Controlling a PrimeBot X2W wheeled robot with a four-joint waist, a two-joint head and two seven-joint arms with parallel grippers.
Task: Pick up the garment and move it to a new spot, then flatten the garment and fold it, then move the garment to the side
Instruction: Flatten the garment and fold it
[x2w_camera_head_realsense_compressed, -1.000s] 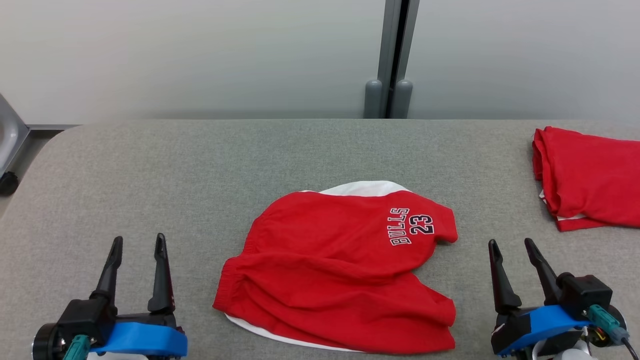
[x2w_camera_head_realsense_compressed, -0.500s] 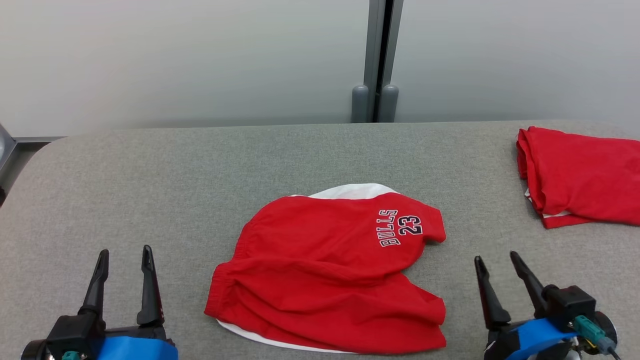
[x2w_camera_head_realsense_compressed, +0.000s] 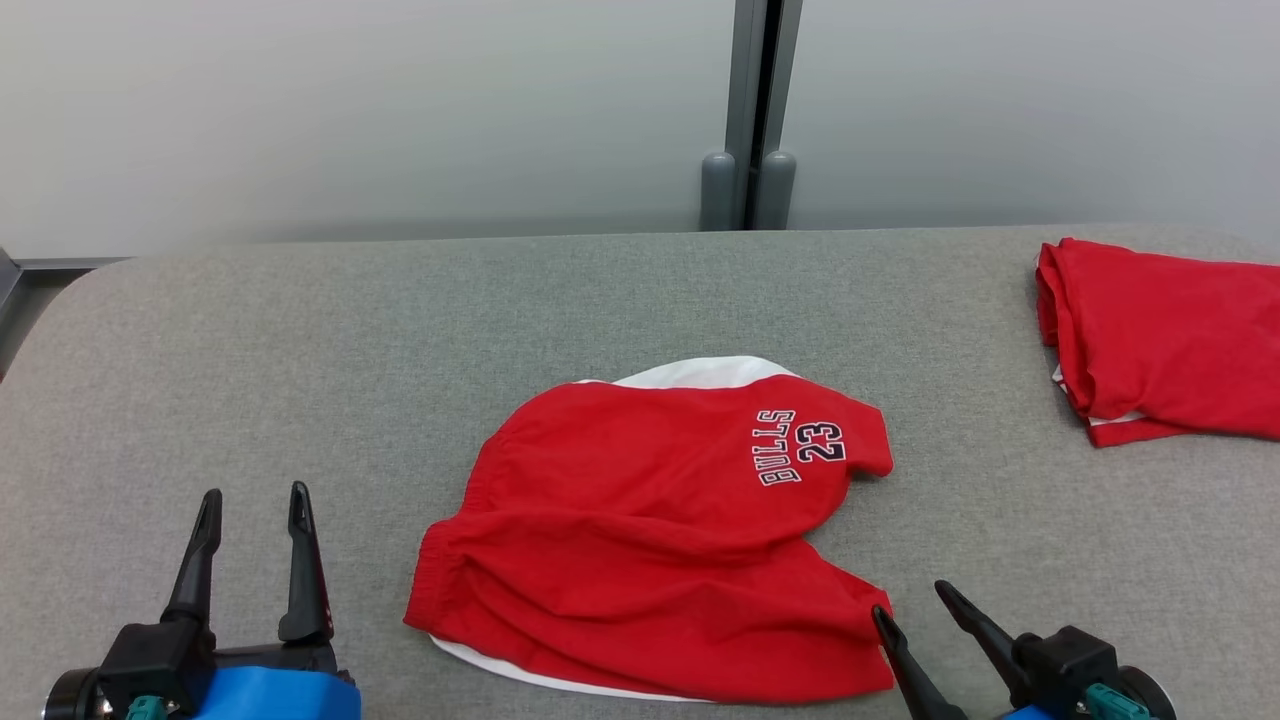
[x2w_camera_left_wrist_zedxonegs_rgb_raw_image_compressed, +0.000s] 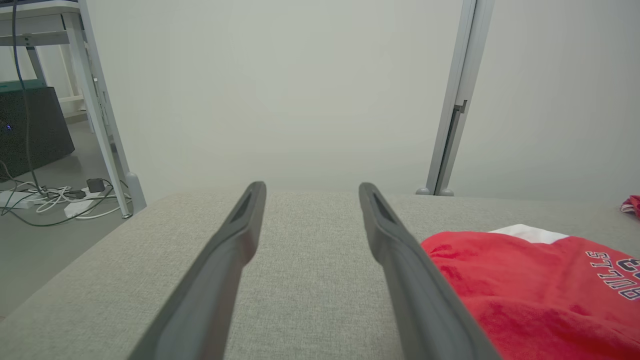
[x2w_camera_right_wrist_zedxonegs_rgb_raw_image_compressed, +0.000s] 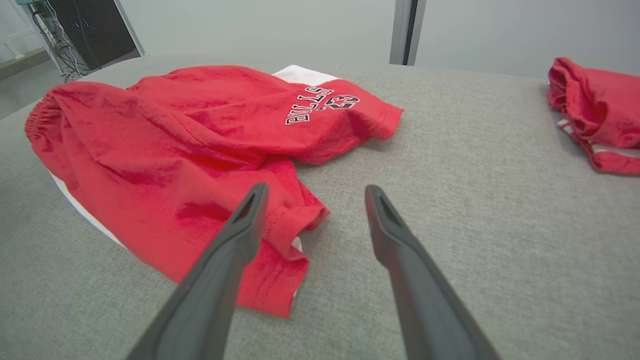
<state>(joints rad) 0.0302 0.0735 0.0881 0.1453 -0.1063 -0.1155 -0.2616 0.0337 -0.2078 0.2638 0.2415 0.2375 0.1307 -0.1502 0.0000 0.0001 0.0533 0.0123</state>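
Garment: red shorts (x2w_camera_head_realsense_compressed: 650, 540) with white trim and "BULLS 23" lettering, lying rumpled and partly doubled over at the middle of the counter (x2w_camera_head_realsense_compressed: 300, 350), toward its front edge.
Left pincer (x2w_camera_head_realsense_compressed: 254, 491): fingers apart and empty, hovering at the front left corner, clear of the waistband end; apparently standing by.
Right pincer (x2w_camera_head_realsense_compressed: 908, 598): fingers apart and empty, tips just beside the near leg hem, seemingly lined up to pinch it for the first lift.
Other cloth: a folded red garment (x2w_camera_head_realsense_compressed: 1160, 340) at the right edge, probably set aside.
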